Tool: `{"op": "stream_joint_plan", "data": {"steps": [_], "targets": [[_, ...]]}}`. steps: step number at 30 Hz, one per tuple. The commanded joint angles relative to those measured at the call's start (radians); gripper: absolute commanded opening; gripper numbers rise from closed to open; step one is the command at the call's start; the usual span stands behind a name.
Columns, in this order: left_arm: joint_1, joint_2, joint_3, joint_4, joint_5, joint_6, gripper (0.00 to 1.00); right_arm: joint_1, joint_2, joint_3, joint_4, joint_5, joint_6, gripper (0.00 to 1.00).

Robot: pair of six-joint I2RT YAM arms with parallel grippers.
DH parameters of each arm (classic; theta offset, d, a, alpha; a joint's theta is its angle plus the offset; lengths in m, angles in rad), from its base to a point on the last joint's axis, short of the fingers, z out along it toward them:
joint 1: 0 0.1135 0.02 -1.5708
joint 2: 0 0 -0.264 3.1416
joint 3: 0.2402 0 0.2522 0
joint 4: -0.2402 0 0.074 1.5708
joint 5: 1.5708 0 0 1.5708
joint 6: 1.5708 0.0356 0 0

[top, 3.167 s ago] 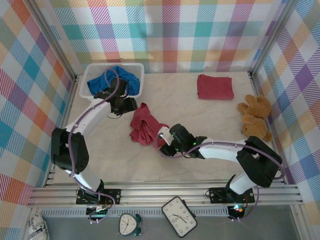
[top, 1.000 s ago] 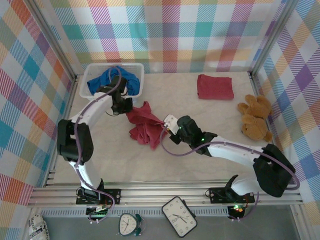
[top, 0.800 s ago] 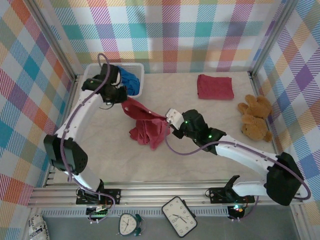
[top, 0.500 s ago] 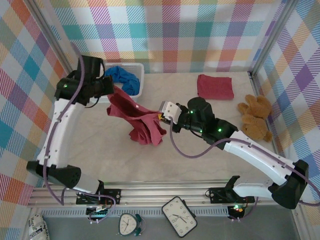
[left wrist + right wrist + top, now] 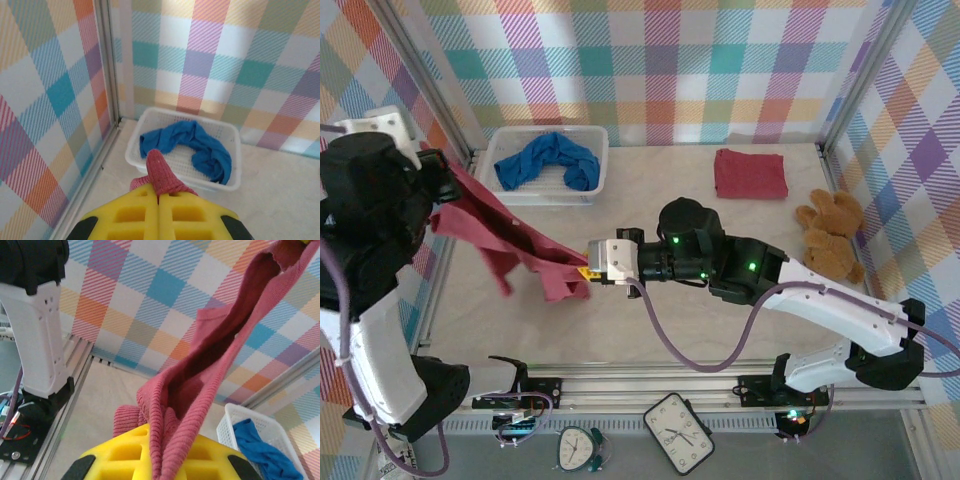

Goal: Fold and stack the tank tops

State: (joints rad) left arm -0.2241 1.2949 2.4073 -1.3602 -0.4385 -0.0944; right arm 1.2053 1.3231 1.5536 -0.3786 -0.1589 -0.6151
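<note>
One dark red tank top (image 5: pixel 525 248) hangs in the air above the left side of the tabletop (image 5: pixel 675 178), stretched in a sagging band between my two arms. My left end effector (image 5: pixel 159 200) is raised high near the left wall, its yellow fingers pressed together on a bunched corner of the cloth. My right end effector (image 5: pixel 588 270) is lower and nearer the middle, and it pinches the other end of the same garment; in the right wrist view the ribbed red fabric rises out from between the yellow fingers. The rest of the top droops in loose folds between the two grips, so it is not yet spread flat.

A second dark red tank top (image 5: pixel 750 172) lies on the far right part of the tabletop as a neat flat rectangle, which I judge to be already folded. The bright blue tank top (image 5: pixel 548 162) lies crumpled inside the white mesh basket (image 5: pixel 546 131) at the far left corner, untouched.

A brown teddy bear (image 5: pixel 830 238) lies at the right edge, near the folded top but apart from it.

By my reckoning, one of three tops is done. The one I hold has to be laid out, folded and stacked on the folded one. The blue top has to come out of the basket and go through the same steps.
</note>
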Motion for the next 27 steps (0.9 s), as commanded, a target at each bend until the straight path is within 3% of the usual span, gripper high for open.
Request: {"op": "stream_joint_plan", "data": {"steps": [1, 5, 7, 10, 14, 17, 25, 27], "targets": [[0.014, 0.072, 0.030, -0.021, 0.081, 0.040, 0.00, -0.005, -0.035, 0.036, -0.053, 0.030, -0.003, 0.00], [0.014, 0.160, -0.058, 0.048, 0.305, 0.017, 0.00, -0.082, -0.095, -0.030, -0.112, 0.057, 0.094, 0.00], [0.014, 0.229, -0.128, 0.110, 0.474, -0.019, 0.00, -0.160, -0.120, -0.086, -0.167, 0.041, 0.176, 0.00], [-0.014, 0.369, -0.201, 0.180, 0.631, -0.067, 0.00, -0.314, -0.146, -0.198, -0.241, -0.046, 0.319, 0.00], [-0.123, 0.563, -0.273, 0.279, 0.633, -0.076, 0.01, -0.487, -0.153, -0.360, -0.316, -0.138, 0.440, 0.00], [-0.183, 0.748, -0.234, 0.336, 0.641, -0.096, 0.01, -0.611, -0.118, -0.463, -0.364, -0.174, 0.498, 0.00], [-0.226, 1.223, 0.220, 0.349, 0.640, -0.207, 0.05, -0.849, 0.003, -0.600, -0.292, -0.094, 0.591, 0.00], [-0.226, 1.269, 0.260, 0.378, 0.656, -0.236, 0.11, -0.885, 0.038, -0.605, -0.279, -0.051, 0.598, 0.00]]}}
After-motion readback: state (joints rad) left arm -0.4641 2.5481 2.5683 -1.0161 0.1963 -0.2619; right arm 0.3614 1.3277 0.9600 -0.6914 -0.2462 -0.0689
